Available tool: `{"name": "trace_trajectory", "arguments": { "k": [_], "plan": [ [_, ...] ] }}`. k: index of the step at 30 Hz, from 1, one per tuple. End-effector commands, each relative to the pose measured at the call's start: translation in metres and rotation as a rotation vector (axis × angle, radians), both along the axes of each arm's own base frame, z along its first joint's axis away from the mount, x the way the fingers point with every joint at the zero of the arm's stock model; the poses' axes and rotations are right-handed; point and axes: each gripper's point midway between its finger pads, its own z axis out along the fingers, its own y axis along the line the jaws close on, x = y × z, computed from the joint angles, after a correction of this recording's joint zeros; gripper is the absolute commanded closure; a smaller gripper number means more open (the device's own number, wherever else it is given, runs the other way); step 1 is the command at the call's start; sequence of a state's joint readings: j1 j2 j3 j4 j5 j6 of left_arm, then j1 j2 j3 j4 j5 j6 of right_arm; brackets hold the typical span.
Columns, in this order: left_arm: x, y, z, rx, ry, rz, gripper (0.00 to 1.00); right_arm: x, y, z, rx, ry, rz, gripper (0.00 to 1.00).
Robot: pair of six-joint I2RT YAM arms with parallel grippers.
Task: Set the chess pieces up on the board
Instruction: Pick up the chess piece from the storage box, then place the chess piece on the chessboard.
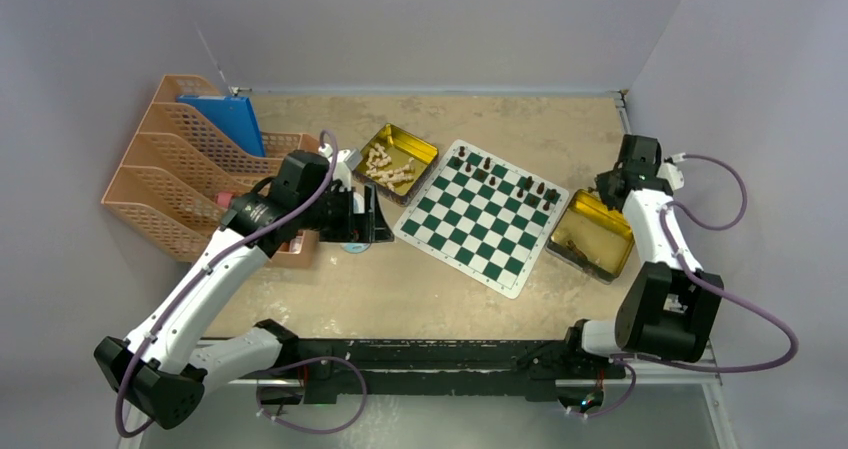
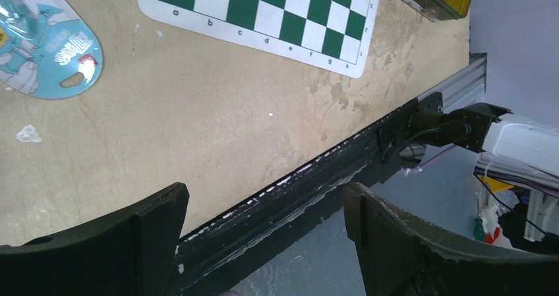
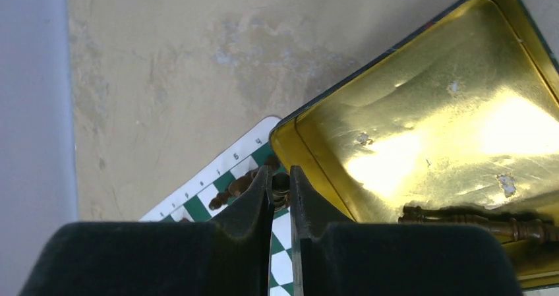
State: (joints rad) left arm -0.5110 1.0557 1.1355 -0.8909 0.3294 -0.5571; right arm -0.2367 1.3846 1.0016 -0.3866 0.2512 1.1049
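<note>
Largely hidden, a dark chess piece [image 3: 281, 194] was pinched in the right end effector [image 3: 281, 173] above the right edge of the board [image 3: 223, 172]; the left end effector [image 2: 264, 207] hung wide open beside its left edge.

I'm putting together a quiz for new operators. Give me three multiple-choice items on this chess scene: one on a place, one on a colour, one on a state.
1. Where does the tin of pale pieces sit relative to the board?
A) on it
B) beside it, on the left arm's side
C) beside it, on the right arm's side

2. What colour are the chess pieces standing on the board?
A) pale beige
B) both colours
C) dark brown

3. How is the left gripper?
A) open and empty
B) shut on a piece
C) shut on a tin

Answers:
1 B, the top view shows it off the board's far left edge.
2 C, only dark figures line the far edge.
3 A, its fingers stand wide apart with nothing between them.
</note>
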Motion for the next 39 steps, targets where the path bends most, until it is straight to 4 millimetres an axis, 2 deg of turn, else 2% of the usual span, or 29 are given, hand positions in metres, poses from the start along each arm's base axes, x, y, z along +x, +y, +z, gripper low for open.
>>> {"name": "trace_trajectory", "arguments": {
  "k": [1,5,8,9,11,15,21,25,28,32,39],
  "plan": [
    [-0.002,-0.016,0.006,-0.090,0.024,-0.041,0.13,0.024,0.013,0.045,-0.166,-0.082,0.181,0.95],
    [0.000,-0.027,0.004,-0.127,0.055,-0.072,0.15,0.042,0.062,0.063,-0.195,-0.134,0.403,0.95],
    [0.012,-0.029,0.004,-0.117,-0.024,-0.097,0.16,0.042,0.097,0.067,-0.140,-0.154,0.530,0.95],
    [0.019,-0.031,0.007,-0.127,-0.067,-0.098,0.16,0.040,0.103,0.066,-0.116,-0.154,0.555,0.96],
    [0.035,-0.039,0.017,-0.166,-0.148,-0.089,0.19,0.033,0.130,0.068,-0.064,-0.166,0.639,0.96],
    [0.063,-0.063,0.042,-0.273,-0.282,-0.126,0.26,0.012,0.170,0.062,0.065,-0.161,0.727,0.96],
    [0.090,-0.087,0.046,-0.336,-0.357,-0.187,0.31,-0.011,0.218,0.092,0.262,-0.280,0.790,0.95],
    [0.101,-0.105,0.040,-0.357,-0.328,-0.220,0.31,-0.018,0.238,0.105,0.319,-0.307,0.827,0.94],
    [0.106,-0.120,0.035,-0.375,-0.327,-0.252,0.29,-0.019,0.245,0.106,0.350,-0.310,0.841,0.94],
    [0.108,-0.145,0.052,-0.442,-0.346,-0.308,0.29,-0.016,0.254,0.110,0.373,-0.314,0.852,0.94],
    [0.116,-0.176,0.045,-0.447,-0.324,-0.337,0.29,-0.013,0.272,0.126,0.407,-0.340,0.886,0.94]
  ]
}}
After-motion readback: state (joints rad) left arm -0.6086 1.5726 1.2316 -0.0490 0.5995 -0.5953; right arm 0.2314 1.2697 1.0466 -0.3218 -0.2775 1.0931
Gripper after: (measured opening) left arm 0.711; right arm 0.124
